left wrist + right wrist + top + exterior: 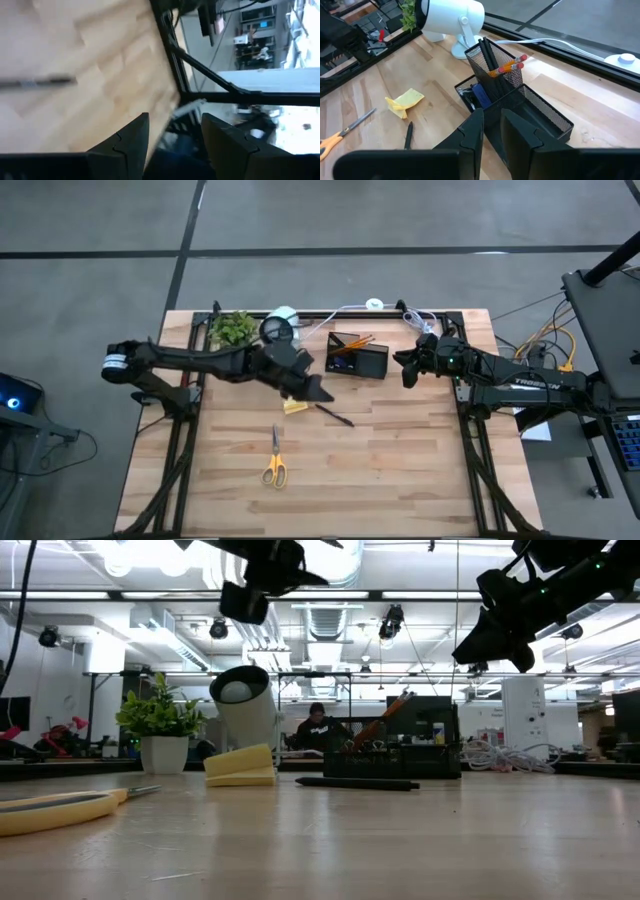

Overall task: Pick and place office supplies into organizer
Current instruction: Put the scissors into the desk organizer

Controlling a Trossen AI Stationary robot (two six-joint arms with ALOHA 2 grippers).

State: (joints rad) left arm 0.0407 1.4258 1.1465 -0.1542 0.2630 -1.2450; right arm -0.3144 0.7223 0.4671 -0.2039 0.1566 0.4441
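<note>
The job looks roughly half done. Going left to right along the bench (400, 470): the scissors (275, 465) lie loose near the front edge, the yellow pad (294, 407) sits crumpled just beside a black pen (334, 415), and all three are outside the organizer (358, 356). The organizer stands at the back, right of the plant (232, 328) and lamp (281, 327); its tall section holds pencils (509, 65) and dark pens, and a blue piece (481, 95) lies in a lower compartment.

My left jaws (318, 392) hang above the pad and pen, raised off the bench, moderately parted with nothing between them. My right jaws (407, 366) hover just right of the organizer, clear of it, narrowly parted and empty.
</note>
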